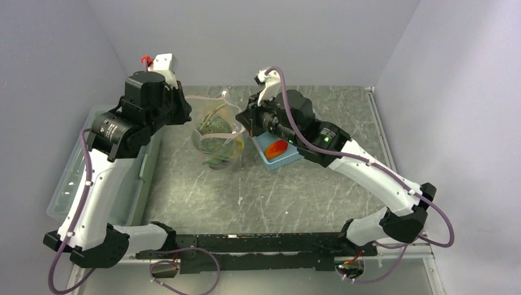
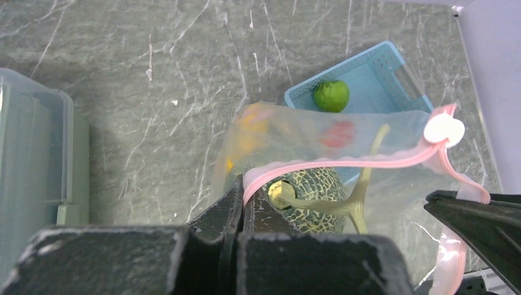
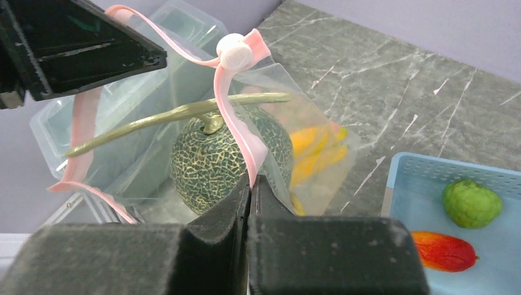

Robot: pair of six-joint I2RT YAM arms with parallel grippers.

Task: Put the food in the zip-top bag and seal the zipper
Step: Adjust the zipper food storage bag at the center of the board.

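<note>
Near the table's [image 1: 295, 203] far edge, the floppy zip-top bag [image 1: 216, 138] is hanging between both arms, sagging under the dark green round fruit [image 3: 209, 163]. The left gripper [image 2: 241, 187] and right gripper [image 3: 250, 183] are each pinching tight on the thin, likely slippery zipper [image 2: 344, 163], probably the firmest hold. The lime-green fruit [image 3: 472, 203] is lying in the basket [image 3: 405, 169].

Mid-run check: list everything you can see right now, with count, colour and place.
zip-top bag: one, clear, held by its mouth
zipper: one, pink, along the bag's mouth, unsealed
melon: one, dark green, inside bag
banana: one, yellow, inside bag
lime-green fruit: one, in basket
red-orange fruit: one, in basket
basket: one, light blue, on the table
bin: one, translucent, left of the bag
table: one, grey marbled
left gripper: one, black, shut on the zipper
right gripper: one, black, shut on the zipper
</note>
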